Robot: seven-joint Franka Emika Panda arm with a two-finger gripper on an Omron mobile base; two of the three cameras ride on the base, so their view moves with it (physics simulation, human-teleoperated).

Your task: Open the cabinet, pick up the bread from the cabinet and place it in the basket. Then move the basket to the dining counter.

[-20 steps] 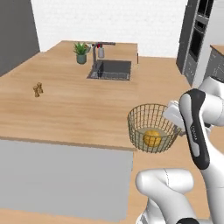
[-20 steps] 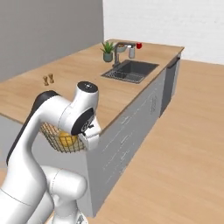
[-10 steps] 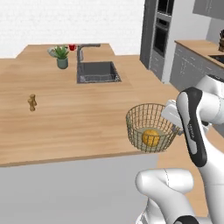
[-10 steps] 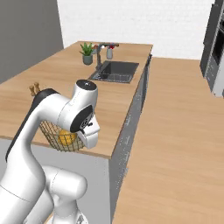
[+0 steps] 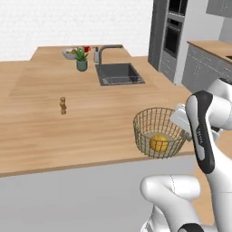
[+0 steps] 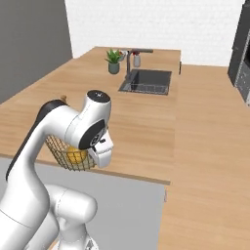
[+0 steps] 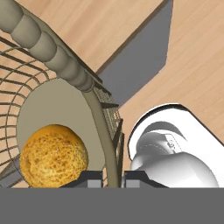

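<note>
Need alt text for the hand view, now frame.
The gripper is shut on the rim of the wire basket, with the bread lying on the basket's floor. Beyond the rim lie the dining counter and its grey front.

Basket (image 5: 159,132): thin tan-bronze wire mesh, showing a dull metallic sheen. Bread (image 7: 53,155): looking rough, pitted, matt yellow-orange. Table (image 5: 81,124): light wood, smooth, reading matt, grain running faintly. Sink (image 5: 119,73): appearing dark, matt. Faucet (image 5: 104,51): smooth grey metal.
</note>
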